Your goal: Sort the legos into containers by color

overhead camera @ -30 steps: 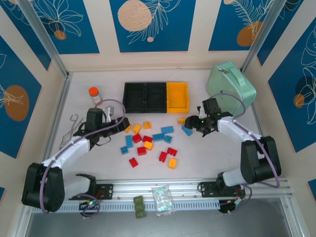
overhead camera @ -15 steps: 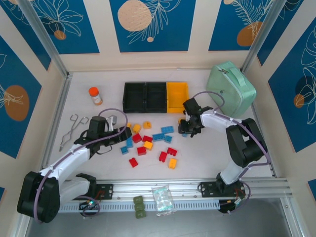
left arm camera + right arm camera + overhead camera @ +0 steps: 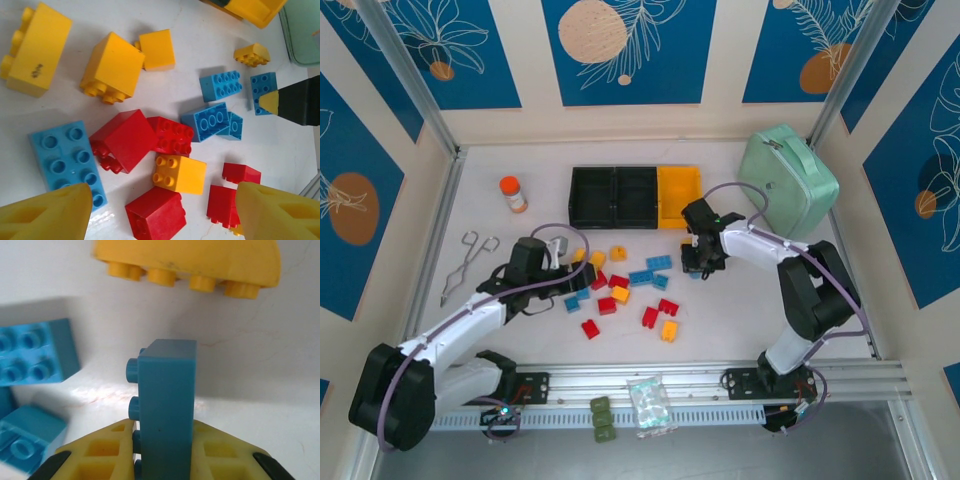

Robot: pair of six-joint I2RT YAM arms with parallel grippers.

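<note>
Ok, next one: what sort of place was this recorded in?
Probably a purpose-built robot test cell, not a home: an aluminium mounting rail along the edge of a white table, patterned wall panels on metal posts boxing it in, and legos scattered for sorting.

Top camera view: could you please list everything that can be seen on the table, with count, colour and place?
containers: three joined bins, two black and one yellow-orange, back centre
legos: about twenty, red, yellow and blue, scattered in front of the containers
blue lego: one, held on edge at the right side of the pile
bottle: one, orange cap, back left
tongs: one, silver metal, left side
case: one, mint green, back right
blocks: a small stack, olive green, near edge
bag: one, clear plastic, near edge beside the blocks
left gripper: one, yellow fingers, open above the pile's left part
right gripper: one, yellow fingers, shut on the blue lego
</note>
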